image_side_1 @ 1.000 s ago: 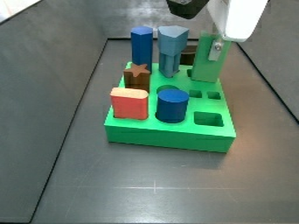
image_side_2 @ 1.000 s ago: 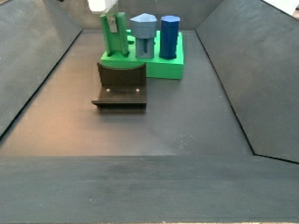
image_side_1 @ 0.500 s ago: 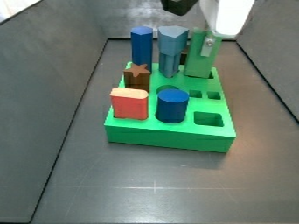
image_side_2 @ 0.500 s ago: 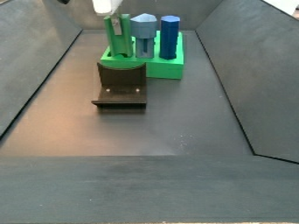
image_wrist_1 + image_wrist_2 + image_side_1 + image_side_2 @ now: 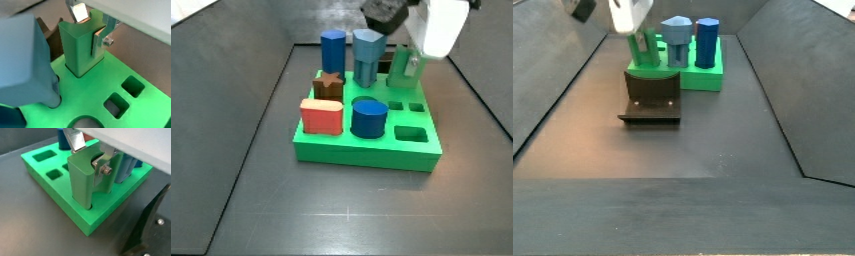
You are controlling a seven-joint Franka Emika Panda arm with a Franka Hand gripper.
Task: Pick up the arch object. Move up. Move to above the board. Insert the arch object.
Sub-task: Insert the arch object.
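Observation:
The arch object (image 5: 80,50), a dull green block with a notch in its top, stands upright with its foot sunk in a hole at the corner of the bright green board (image 5: 100,115). Both side views show the arch object (image 5: 401,68) (image 5: 644,50) low in the board (image 5: 372,152) (image 5: 700,80). My gripper (image 5: 90,25) (image 5: 89,155) straddles the arch object's (image 5: 83,178) top. Its fingers (image 5: 79,12) are closed on the block. In a side view the gripper (image 5: 409,25) hangs at the block's top, blurred.
Other pegs stand in the board: a blue cylinder (image 5: 368,118), a red block (image 5: 319,117), a brown star (image 5: 329,85), a tall blue peg (image 5: 333,50) and a grey-blue peg (image 5: 369,55). Square holes (image 5: 409,135) lie near the arch object. The fixture (image 5: 651,100) stands beside the board.
The arch object has sunk lower into its hole. The gripper still holds it and has shifted slightly, tilting and blurring in the side views.

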